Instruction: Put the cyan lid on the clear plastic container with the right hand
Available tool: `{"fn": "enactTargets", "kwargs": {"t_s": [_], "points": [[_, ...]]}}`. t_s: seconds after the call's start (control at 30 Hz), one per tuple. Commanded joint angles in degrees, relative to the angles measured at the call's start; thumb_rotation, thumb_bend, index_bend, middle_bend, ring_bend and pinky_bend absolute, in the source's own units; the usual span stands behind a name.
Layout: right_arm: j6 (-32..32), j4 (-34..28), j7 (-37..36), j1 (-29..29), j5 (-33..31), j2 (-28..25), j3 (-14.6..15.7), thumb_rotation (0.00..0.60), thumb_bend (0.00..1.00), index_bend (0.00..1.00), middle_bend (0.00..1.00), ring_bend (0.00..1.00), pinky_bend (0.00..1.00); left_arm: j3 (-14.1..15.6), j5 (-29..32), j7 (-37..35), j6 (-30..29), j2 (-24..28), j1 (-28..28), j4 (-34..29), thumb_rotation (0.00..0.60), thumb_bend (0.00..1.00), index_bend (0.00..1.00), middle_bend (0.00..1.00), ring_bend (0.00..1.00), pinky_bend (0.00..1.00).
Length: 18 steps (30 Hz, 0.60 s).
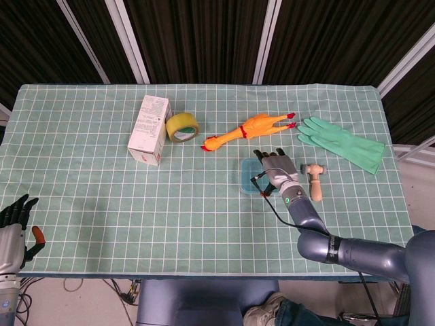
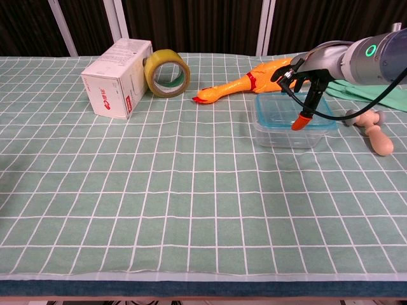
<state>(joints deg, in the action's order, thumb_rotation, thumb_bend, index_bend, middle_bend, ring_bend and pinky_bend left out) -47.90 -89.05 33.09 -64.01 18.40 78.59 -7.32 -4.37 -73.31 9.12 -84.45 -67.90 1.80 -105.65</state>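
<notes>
The clear plastic container (image 2: 283, 135) stands right of the table's middle, with the cyan lid (image 2: 275, 109) lying on top of it. In the head view the lid (image 1: 249, 174) shows just left of my right hand (image 1: 277, 168). My right hand (image 2: 306, 68) lies over the lid's right part with its fingers stretched out and apart, and its orange-tipped thumb (image 2: 297, 119) points down onto the lid. Most of the lid's right side is hidden under the hand. My left hand (image 1: 16, 227) hangs off the table at the lower left, fingers spread, holding nothing.
A rubber chicken (image 1: 248, 128) lies just behind the container. A green glove (image 1: 343, 141) is at the back right and a wooden mallet (image 1: 315, 180) lies right of my hand. A white box (image 1: 149, 129) and a tape roll (image 1: 182, 127) sit at the back left.
</notes>
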Motion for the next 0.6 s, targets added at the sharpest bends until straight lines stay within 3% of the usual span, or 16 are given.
{"fn": "enactTargets", "kwargs": {"t_s": [0.03, 0.6], "points": [[-0.15, 0.10, -0.04, -0.05, 0.12, 0.22, 0.01, 0.600, 0.28, 0.00, 0.54, 0.19, 0.00, 0.00, 0.04, 0.02, 0.00, -0.01, 0.01, -0.02, 0.600, 0.74, 0.12, 0.00, 0.00, 0.00], [-0.09, 1.62, -0.12, -0.42, -0.40, 1.59, 0.12, 0.600, 0.28, 0.00, 0.54, 0.19, 0.00, 0.02, 0.28, -0.06, 0.11, 0.10, 0.06, -0.17, 0.600, 0.74, 0.12, 0.00, 0.00, 0.00]]}}
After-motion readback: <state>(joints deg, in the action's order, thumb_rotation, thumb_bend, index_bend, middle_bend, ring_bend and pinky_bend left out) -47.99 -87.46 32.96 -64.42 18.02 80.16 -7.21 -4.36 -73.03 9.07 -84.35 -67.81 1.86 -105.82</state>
